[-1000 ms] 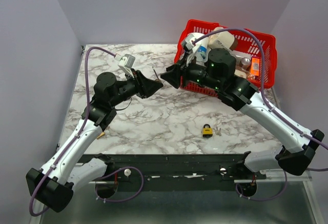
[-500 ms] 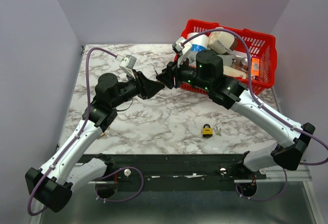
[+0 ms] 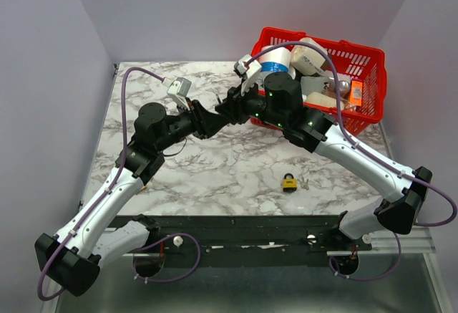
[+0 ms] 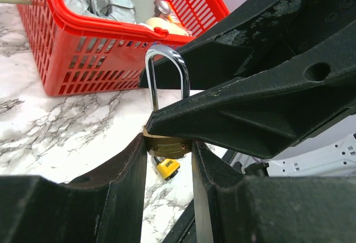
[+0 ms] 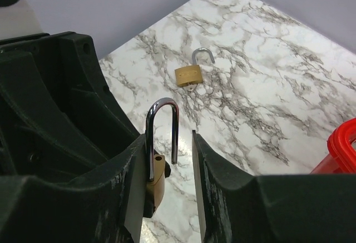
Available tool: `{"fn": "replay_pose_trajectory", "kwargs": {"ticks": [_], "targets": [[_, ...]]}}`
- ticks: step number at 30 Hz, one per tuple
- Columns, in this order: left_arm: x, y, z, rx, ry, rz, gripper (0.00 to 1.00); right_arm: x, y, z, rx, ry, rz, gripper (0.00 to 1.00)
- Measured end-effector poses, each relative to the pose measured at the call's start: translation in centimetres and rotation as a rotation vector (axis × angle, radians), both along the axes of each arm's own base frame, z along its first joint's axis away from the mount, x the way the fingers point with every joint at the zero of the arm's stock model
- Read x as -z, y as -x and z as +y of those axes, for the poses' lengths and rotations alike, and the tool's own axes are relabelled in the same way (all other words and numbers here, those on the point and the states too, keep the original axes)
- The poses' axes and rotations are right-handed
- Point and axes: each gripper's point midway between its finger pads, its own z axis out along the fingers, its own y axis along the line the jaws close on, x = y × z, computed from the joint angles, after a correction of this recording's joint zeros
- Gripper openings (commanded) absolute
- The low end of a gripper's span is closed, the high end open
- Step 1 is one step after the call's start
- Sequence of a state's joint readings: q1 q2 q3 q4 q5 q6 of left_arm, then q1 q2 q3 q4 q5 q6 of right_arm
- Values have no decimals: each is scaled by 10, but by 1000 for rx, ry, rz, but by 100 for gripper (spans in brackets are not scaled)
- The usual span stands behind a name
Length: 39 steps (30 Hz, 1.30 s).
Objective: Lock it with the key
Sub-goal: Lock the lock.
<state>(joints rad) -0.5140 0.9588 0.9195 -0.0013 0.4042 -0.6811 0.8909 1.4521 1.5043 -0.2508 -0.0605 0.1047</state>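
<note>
Two pincers are seen meeting at the upper middle of the top view, the left pincer and the right pincer, above the marbled surface. In the left wrist view, a brass padlock is clamped by its body between the left pincer's fingers, with its shackle upright. In the right wrist view, the open shackle is straddled by the right pincer's partly parted jaws, and a gap is left beside its free leg.

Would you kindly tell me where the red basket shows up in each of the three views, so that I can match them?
Top external: the red basket sits at the upper right, at the far right corner.
Left wrist: the red basket fills the upper left, behind the brass padlock and its shackle.
Right wrist: only a sliver of the red basket shows at the lower right edge.
Shared landmark: the marbled table top.
</note>
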Motion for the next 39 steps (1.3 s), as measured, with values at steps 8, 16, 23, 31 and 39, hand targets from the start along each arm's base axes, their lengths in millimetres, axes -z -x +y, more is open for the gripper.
{"fn": "replay_pose_trajectory", "kwargs": {"ticks": [8, 16, 23, 31, 39], "targets": [[2, -4, 2, -31, -7, 8, 12, 1, 3, 4, -3, 2, -8, 1], [5, 1, 0, 17, -42, -31, 75, -1, 4, 3, -8, 9, -22, 1], [20, 42, 4, 205, -148, -72, 88, -9, 8, -14, -29, 23, -71, 1], [20, 76, 39, 277, -251, -237, 70, -6, 58, -40, -233, 77, -184, 1], [-38, 84, 33, 425, -267, -498, 55, 19, 110, -48, -524, 173, -210, 1]]}}
